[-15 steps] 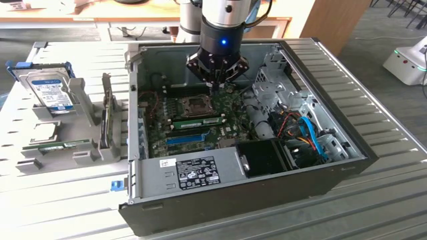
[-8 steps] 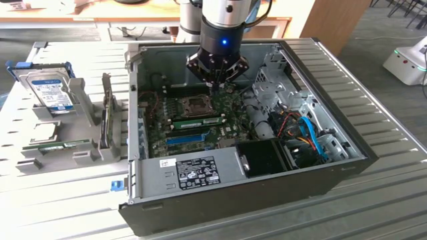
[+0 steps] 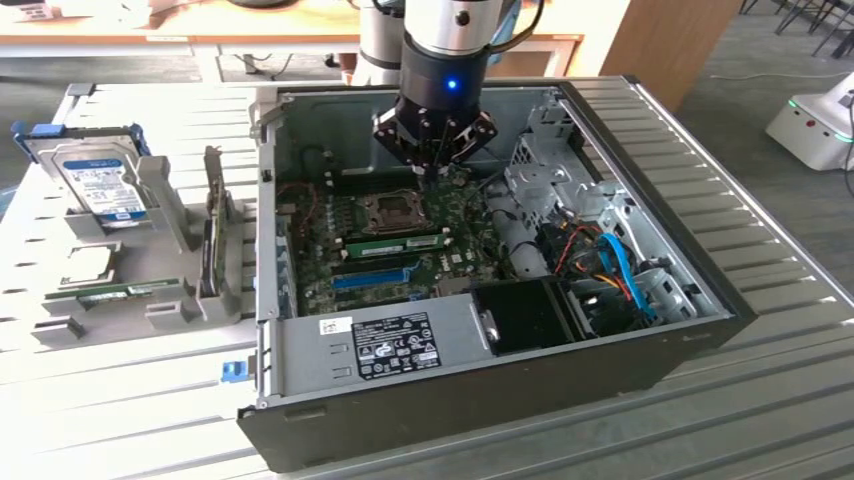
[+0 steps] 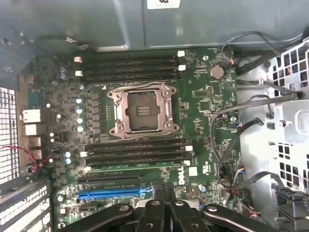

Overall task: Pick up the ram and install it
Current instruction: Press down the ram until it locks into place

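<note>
A green ram stick stands in a motherboard slot just beside the CPU socket, inside the open computer case. In the wrist view the same ram is a thin green strip in the ram slot nearest the blue slot. A second green stick lies in a grey holder at the exterior view's left, outside the case. My gripper hangs above the motherboard, in front of the socket. Its black fingers are shut together with nothing between them.
A hard drive and a grey upright card stand in holders at the exterior view's left. Inside the case are a black fan shroud, blue and orange cables and a metal drive cage. The case walls ring the motherboard.
</note>
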Motion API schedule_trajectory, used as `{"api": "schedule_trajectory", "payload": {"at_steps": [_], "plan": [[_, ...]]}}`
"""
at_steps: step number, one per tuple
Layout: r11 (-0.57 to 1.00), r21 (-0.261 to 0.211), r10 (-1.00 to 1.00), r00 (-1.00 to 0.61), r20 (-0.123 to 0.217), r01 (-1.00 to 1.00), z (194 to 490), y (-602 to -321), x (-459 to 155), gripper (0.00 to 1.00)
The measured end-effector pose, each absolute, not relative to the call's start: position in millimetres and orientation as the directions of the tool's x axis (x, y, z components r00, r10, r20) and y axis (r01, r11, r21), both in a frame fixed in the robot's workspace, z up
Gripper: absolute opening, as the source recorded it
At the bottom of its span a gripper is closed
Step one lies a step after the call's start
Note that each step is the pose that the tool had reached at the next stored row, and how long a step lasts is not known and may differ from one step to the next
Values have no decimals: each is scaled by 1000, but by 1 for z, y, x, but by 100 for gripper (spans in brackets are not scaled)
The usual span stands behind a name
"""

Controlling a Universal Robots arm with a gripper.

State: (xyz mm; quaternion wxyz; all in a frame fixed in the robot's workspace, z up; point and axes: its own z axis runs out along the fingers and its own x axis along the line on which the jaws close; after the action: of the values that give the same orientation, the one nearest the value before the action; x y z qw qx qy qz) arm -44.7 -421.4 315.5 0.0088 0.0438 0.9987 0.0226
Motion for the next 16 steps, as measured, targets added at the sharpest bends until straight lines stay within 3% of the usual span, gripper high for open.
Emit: {"api": "schedule_trajectory", "payload": {"at_steps": [16], "plan": [[995, 45, 92, -996, -16, 91, 319, -421, -54, 11]]}}
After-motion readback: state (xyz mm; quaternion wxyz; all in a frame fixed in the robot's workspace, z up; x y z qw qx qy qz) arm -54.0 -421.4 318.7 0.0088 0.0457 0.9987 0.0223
